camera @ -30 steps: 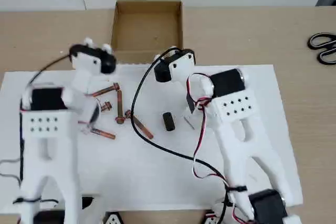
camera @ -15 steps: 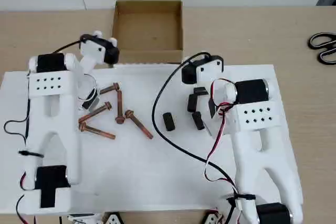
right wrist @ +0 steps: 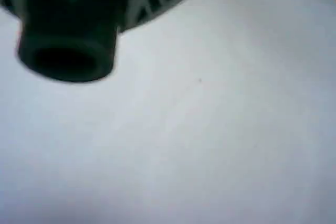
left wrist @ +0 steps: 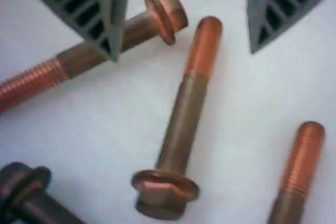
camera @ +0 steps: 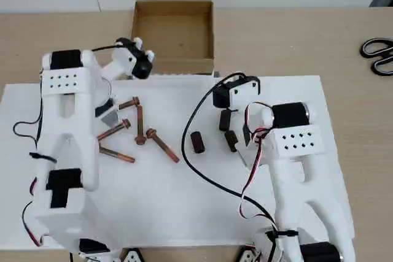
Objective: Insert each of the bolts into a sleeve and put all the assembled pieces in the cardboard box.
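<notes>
Left gripper [camera: 108, 113]: jaws apart, hanging just over the cluster of copper-coloured flanged bolts [camera: 140, 124]. In my left wrist view one grey ribbed finger [left wrist: 97, 9] crosses in front of a bolt's shank, and the other is off to the side over bare sheet. None of the bolts is gripped.

Right gripper [camera: 238, 142]: can't tell if it's clamped or not. It's down among the three short black cylindrical sleeves [camera: 196, 142]. Two are right beside it, and the third is a little apart toward the bolts. My right wrist view has one sleeve [right wrist: 65, 51] right up close, open end toward the camera.

Versus half a second ago, my left wrist has swung a bit toward the open brown cardboard box [camera: 134, 32]. My right wrist has dropped back slightly toward its base. Bolts and sleeves haven't moved.

The bolts and three sleeves lie on the white sheet [camera: 184, 213], and the box is just past its far edge. Black-handled scissors [camera: 377, 53] sit well off on the wooden table [camera: 307, 35].
</notes>
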Available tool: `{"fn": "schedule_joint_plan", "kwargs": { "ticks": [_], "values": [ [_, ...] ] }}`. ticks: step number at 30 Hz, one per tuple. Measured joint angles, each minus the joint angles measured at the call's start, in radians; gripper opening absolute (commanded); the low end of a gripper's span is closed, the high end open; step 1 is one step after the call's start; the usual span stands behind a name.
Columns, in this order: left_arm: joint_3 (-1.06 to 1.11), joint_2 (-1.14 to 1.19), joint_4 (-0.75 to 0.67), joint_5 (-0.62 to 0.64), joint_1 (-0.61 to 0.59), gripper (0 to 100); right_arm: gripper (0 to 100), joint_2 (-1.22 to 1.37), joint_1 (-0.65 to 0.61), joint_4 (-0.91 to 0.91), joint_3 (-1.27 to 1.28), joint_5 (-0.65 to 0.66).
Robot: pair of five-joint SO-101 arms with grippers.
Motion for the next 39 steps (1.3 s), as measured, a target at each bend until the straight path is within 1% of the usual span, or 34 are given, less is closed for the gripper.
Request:
{"fn": "schedule_joint_plan", "kwargs": {
  "ticks": [8,12,15,22,27,33,39],
  "values": [
    [-0.27,0.29,0.035,-0.018,0.0,16,0.7,-0.002,0.006,-0.015,0.04,0.006],
    [-0.397,0.379,0.037,-0.02,0.0,16,0.7,-0.002,0.008,-0.015,0.04,0.006],
    [-0.454,0.419,0.037,-0.02,0.008,16,0.7,-0.002,0.005,-0.015,0.04,0.006],
    [-0.483,0.491,0.038,-0.023,0.049,16,0.7,-0.002,0.005,-0.015,0.04,0.006],
    [-0.483,0.528,0.035,-0.02,0.051,16,0.7,-0.002,0.006,-0.015,0.04,0.006],
    [-0.483,0.566,-0.002,-0.026,0.051,16,0.7,-0.002,0.005,-0.015,0.04,0.006],
    [-0.552,0.611,-0.003,-0.028,0.051,16,0.7,-0.002,0.005,-0.015,0.04,0.006]
  ]
}}
